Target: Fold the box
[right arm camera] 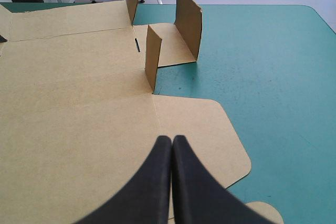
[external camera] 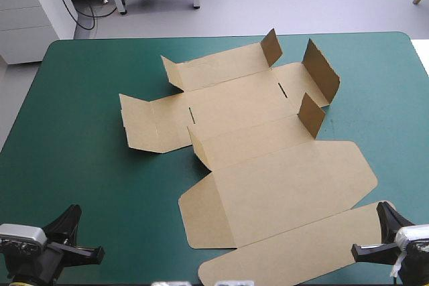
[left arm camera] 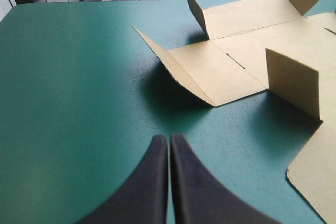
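Teal-green cover (external camera: 74,152) lies bare over the table's whole left side, so I have plenty of room to bring the left gripper (left arm camera: 168,139) in. It sits near the front edge over bare cover, pinched fully together and empty. The box (external camera: 268,172) is spread as a cut sheet across the middle and right, mostly flat, slanting from the far centre toward the near right corner. Its short end flaps (external camera: 312,115) stand up, I judge from pre-bent creases, which gives me edges to push against. The right gripper (right arm camera: 172,140), likewise pinched together with nothing in it, hovers over the sheet's near right end. Room is tighter there, since the front strip (external camera: 288,252) runs almost to the table's near edge.
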Robot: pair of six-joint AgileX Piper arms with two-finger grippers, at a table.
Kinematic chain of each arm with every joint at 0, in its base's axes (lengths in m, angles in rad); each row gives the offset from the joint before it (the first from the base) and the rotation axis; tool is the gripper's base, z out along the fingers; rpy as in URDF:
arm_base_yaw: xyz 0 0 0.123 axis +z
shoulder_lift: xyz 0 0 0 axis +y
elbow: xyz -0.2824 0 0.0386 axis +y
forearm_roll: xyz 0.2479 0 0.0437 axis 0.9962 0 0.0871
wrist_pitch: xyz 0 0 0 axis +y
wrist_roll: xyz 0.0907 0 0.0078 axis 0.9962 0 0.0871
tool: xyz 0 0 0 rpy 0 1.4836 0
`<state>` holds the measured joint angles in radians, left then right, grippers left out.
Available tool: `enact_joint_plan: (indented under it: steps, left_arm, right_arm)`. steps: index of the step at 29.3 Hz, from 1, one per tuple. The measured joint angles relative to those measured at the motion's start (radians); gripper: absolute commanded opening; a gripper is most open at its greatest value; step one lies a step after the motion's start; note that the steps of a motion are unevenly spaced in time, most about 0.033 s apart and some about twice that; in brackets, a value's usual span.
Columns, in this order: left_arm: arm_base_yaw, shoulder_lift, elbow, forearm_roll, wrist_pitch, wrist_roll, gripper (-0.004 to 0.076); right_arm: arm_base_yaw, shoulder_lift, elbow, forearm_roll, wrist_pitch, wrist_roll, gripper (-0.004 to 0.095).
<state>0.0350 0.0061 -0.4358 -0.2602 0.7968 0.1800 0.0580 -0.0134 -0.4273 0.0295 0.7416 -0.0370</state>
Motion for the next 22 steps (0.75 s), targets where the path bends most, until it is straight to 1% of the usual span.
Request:
enact_joint_plan:
  steps: [17, 19, 22]
  left_arm:
    - [0.000, 0.000, 0.000, 0.000, 0.000, 0.000, -0.0008]
    - [0.000, 0.000, 0.000, 0.000, 0.000, 0.000, -0.0008]
    - [0.000, 0.000, 0.000, 0.000, 0.000, 0.000, -0.0008]
  right_arm:
    - [0.000, 0.000, 0.000, 0.000, -0.008, 0.000, -0.0018]
    - [0.000, 0.000, 0.000, 0.001, -0.008, -0.004, 0.0002]
    - [0.000, 0.000, 0.000, 0.029, -0.008, -0.047, 0.0107]
